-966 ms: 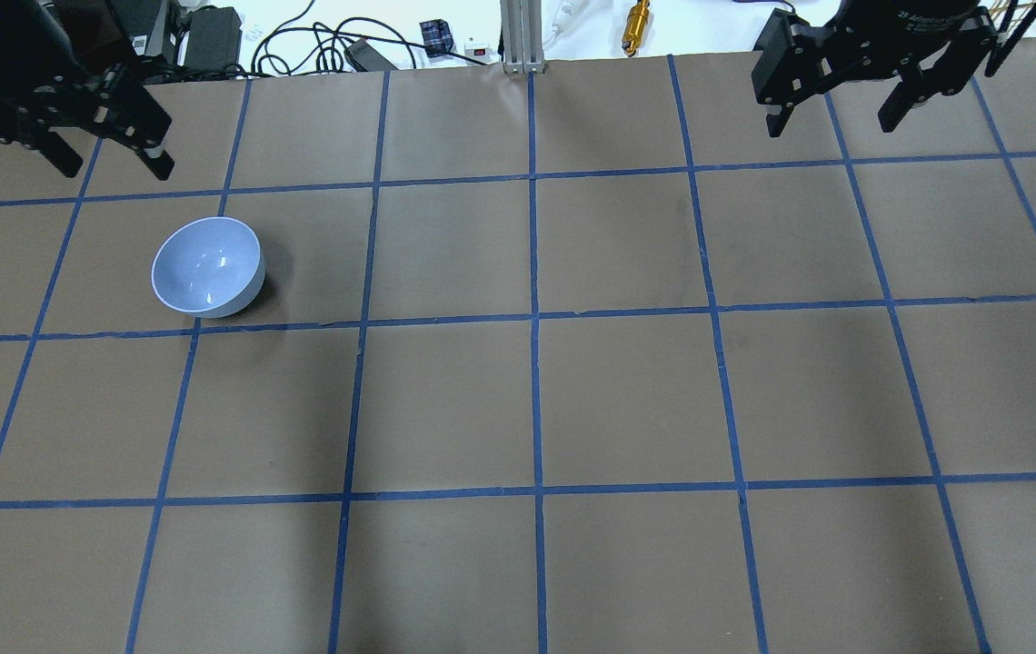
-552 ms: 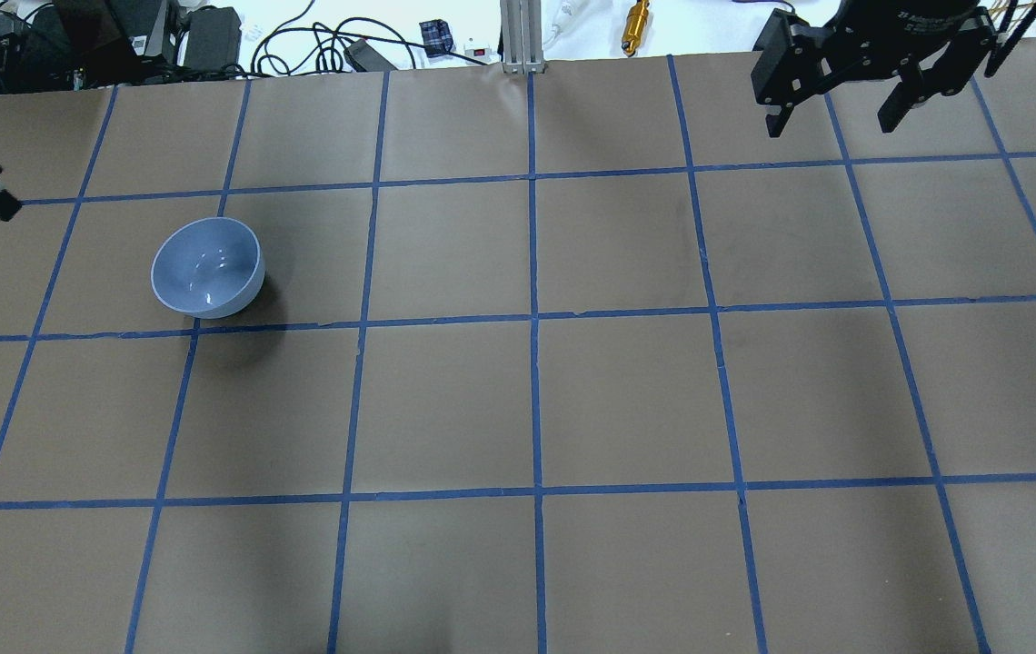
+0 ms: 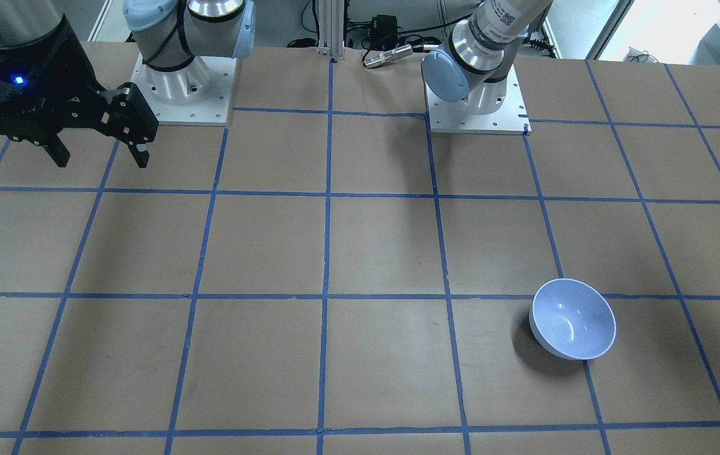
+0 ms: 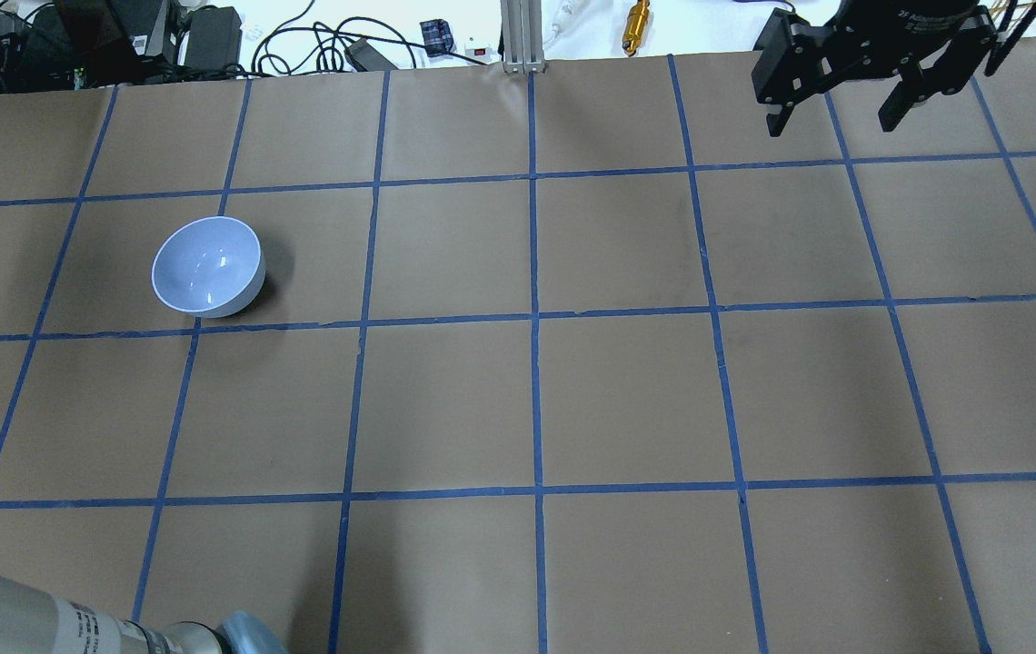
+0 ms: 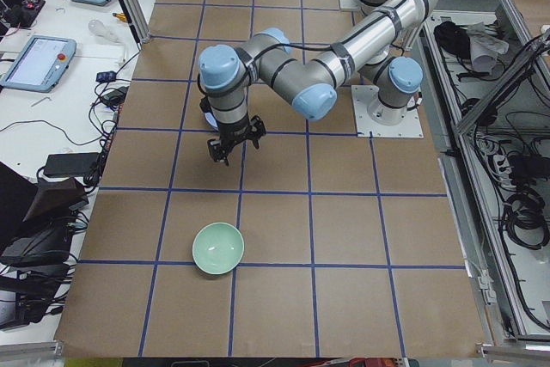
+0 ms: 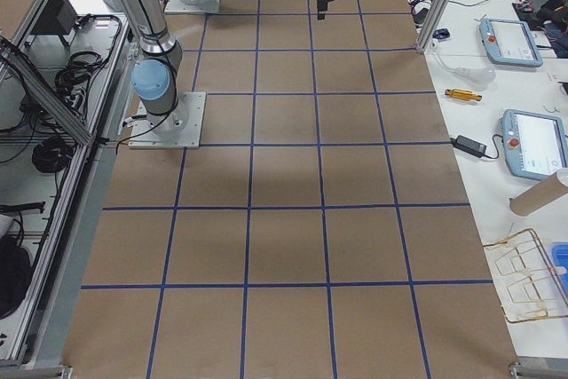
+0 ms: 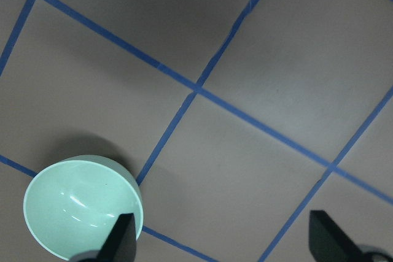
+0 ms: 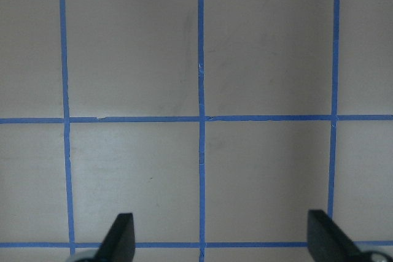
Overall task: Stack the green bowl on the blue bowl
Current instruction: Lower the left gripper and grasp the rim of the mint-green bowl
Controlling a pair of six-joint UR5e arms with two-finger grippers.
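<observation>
The blue bowl (image 4: 207,267) stands upright on the left part of the table; it also shows in the front-facing view (image 3: 573,319). The green bowl (image 5: 217,247) stands upright near the table's left end, and only a sliver of it shows at the overhead view's left edge. My left gripper (image 5: 232,148) hovers open and empty above the table, short of the green bowl. In the left wrist view (image 7: 224,240) the green bowl (image 7: 83,207) lies at the lower left by one finger. My right gripper (image 4: 831,125) is open and empty at the far right, also seen in the front-facing view (image 3: 100,157).
Brown paper with a blue tape grid (image 4: 533,318) covers the table. My left arm's link (image 4: 73,622) crosses the overhead view's bottom left corner. Cables and power bricks (image 4: 209,36) lie beyond the far edge. The arm bases (image 3: 477,107) stand at the robot side.
My left gripper has swung left out of the overhead view, and its arm link now shows at the bottom left. The blue bowl and my right gripper have not moved.
</observation>
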